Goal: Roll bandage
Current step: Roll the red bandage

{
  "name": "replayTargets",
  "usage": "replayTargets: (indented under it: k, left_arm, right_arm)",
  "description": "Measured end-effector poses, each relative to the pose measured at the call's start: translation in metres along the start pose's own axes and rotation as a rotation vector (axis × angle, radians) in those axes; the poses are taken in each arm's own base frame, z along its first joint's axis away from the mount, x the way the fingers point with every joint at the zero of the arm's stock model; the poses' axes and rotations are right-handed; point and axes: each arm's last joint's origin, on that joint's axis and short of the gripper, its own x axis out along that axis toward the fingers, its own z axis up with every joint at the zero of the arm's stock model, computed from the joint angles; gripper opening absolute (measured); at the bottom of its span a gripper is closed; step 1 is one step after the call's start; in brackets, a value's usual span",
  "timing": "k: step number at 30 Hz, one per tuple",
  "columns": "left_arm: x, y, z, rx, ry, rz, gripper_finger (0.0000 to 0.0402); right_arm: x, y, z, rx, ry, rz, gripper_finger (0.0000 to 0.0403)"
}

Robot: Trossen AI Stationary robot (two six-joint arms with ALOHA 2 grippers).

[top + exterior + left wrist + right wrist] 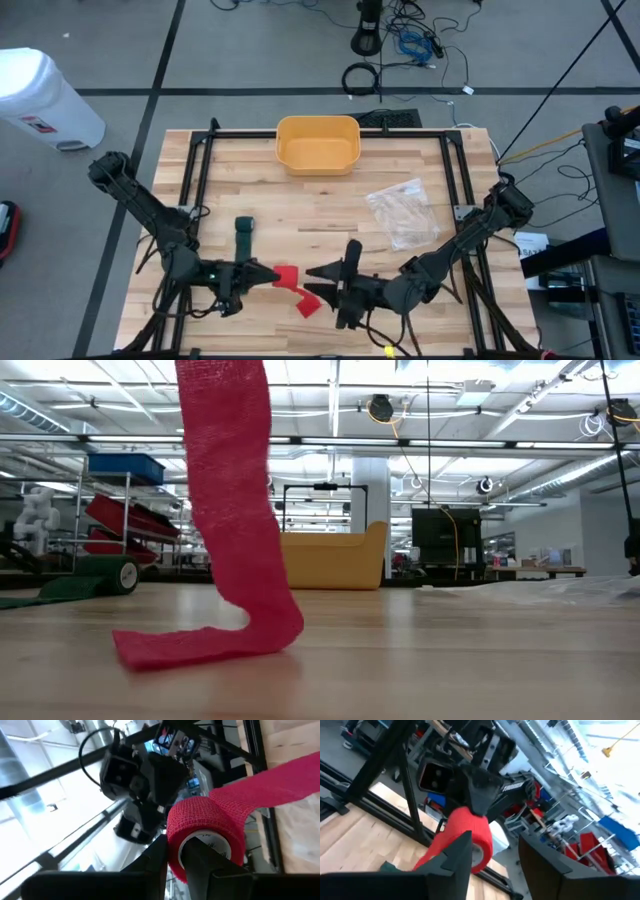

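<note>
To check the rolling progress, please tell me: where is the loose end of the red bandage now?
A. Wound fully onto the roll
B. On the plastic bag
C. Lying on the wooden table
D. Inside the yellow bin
C: in the low view the red bandage hangs down and its loose end lies flat on the wooden table.
</note>
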Motion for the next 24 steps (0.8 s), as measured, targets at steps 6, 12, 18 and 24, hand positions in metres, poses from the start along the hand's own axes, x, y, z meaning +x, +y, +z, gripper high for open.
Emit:
replayTargets:
  k: [6,12,18,24]
  left_arm:
    - [-0.001,0.006,0.001,0.062,-0.009,0.011,0.0057]
    - [-0.003,0.006,0.004,0.102,-0.002,-0.014,0.0057]
    - [-0.005,0.006,0.006,0.108,0.002,-0.018,0.0057]
    - [-0.005,0.007,0.007,0.108,-0.001,-0.016,0.0057]
  right_arm:
    - [0.013,-0.006,-0.011,0.041,-0.013,0.074,0.0161]
    - [0.015,-0.009,-0.013,0.034,-0.008,0.065,0.0158]
    - [0.019,-0.011,-0.015,0.102,-0.033,0.104,0.0154]
    - [0.027,-0.016,-0.021,0.187,-0.057,0.159,0.0157]
